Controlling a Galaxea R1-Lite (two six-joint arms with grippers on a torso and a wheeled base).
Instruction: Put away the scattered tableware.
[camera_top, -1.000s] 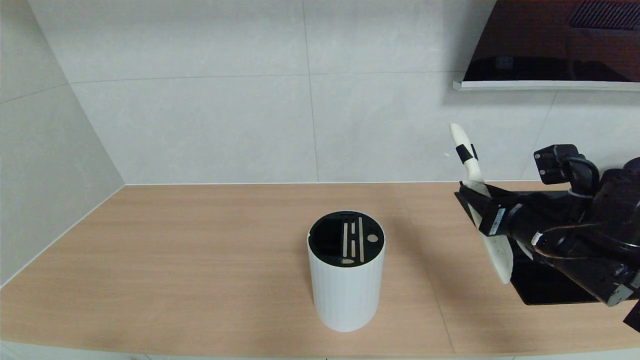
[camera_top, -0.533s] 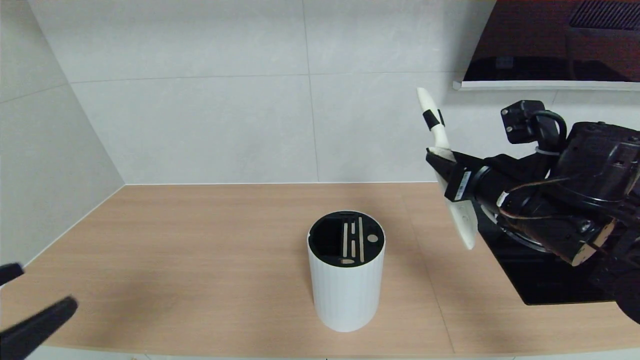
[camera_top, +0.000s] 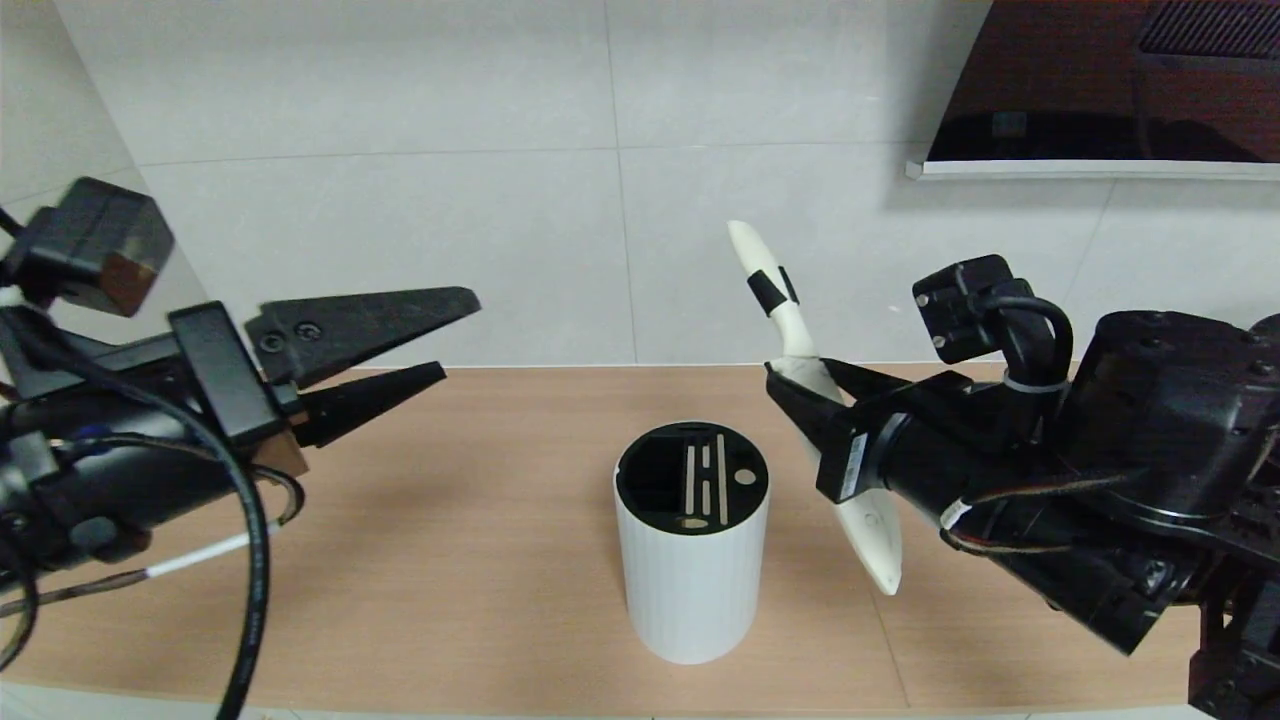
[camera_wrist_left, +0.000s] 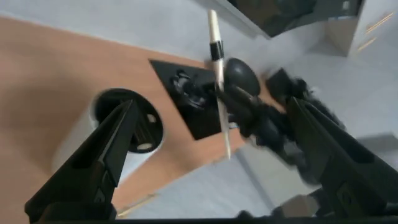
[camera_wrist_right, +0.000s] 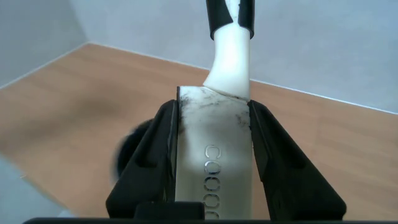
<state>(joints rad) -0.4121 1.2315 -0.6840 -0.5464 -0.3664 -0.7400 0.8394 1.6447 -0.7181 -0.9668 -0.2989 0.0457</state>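
A white ribbed cylinder holder (camera_top: 693, 545) with a black slotted top stands on the wooden counter (camera_top: 450, 560); it shows too in the left wrist view (camera_wrist_left: 118, 134). My right gripper (camera_top: 805, 395) is shut on a white knife (camera_top: 865, 525) with a black band on its handle, held tilted just right of the holder and above the counter. In the right wrist view the knife (camera_wrist_right: 217, 162) sits clamped between the fingers. My left gripper (camera_top: 440, 340) hangs open in the air left of the holder, with nothing between its fingers; the left wrist view shows the knife (camera_wrist_left: 219, 87) beyond them.
A black cooktop (camera_wrist_left: 186, 102) lies on the counter to the right, behind my right arm. A dark range hood (camera_top: 1100, 90) hangs on the tiled wall at the upper right. The counter meets tiled walls at the back and left.
My right gripper has carried the knife leftward, close to the holder. My left arm has risen into the head view from the lower left, with its gripper open.
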